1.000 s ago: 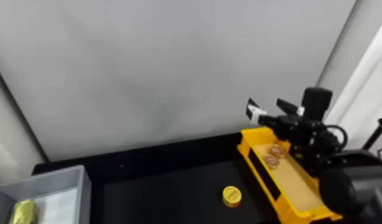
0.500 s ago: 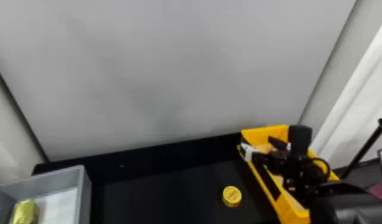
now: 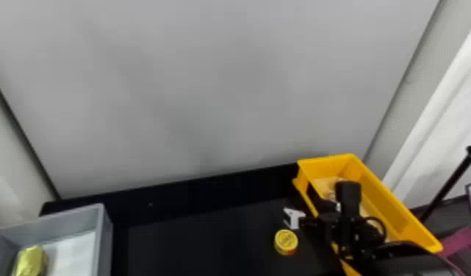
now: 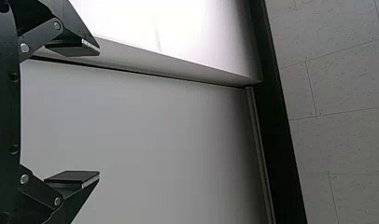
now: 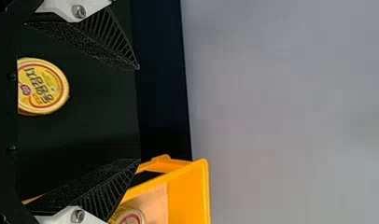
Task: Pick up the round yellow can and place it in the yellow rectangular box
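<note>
My right gripper (image 3: pixel 307 213): jaws wide, hanging between can and box. My left gripper (image 4: pixel 99 112): jaws wide too, facing a pale wall (image 4: pixel 145 135). Round yellow can (image 3: pixel 286 242) lid up on black table (image 3: pixel 201 242), near my right jaws. Yellow rectangular box (image 3: pixel 399 205) just beyond: tan bottom (image 5: pixel 155 200), at least 1 round tin (image 5: pixel 132 217). Far left, grey bin (image 3: pixel 105 238): white lining (image 3: pixel 74 253), 1 gold packet (image 3: pixel 29 261).

On the black table (image 3: pixel 208 238), the round yellow can (image 3: pixel 286 241) sits left of the yellow rectangular box (image 3: pixel 385 194). The right gripper (image 3: pixel 301 208) is near the can, its arm crossing the box. Far left, a grey bin (image 3: pixel 104 238) holds a gold item (image 3: pixel 30 261).
</note>
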`<state>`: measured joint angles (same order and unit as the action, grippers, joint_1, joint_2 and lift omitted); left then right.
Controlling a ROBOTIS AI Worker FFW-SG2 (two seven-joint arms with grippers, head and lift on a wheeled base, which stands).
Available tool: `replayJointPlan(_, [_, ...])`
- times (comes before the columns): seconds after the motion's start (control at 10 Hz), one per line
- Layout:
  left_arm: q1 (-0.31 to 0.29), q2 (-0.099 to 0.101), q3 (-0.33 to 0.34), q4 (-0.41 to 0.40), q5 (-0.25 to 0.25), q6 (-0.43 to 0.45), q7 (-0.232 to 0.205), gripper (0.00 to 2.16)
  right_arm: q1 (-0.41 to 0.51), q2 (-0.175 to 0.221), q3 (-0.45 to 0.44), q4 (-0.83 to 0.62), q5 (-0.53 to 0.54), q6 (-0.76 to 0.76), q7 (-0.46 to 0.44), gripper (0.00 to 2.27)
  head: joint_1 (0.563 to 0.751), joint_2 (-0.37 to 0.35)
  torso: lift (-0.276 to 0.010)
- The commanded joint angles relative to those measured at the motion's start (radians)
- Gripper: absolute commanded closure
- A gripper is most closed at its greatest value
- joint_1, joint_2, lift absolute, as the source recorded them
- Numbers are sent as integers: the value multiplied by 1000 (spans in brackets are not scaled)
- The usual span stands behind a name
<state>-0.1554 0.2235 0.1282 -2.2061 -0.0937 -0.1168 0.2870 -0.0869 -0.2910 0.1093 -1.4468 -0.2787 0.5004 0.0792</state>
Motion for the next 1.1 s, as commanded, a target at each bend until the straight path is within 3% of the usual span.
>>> replayJointPlan(0.0, [-4,-1,-5,2,0,0,0,314,-22,4,41,89,10,1,18,73,606,-81,0])
replayJointPlan(0.4, [-10,-3,-18,8,0,-3,0,314,-53,15,73,232,10,-12,50,84,606,-81,0])
replayJointPlan(1.0, [-13,-3,-33,12,0,-4,0,314,-68,21,106,290,10,-15,67,116,606,-81,0])
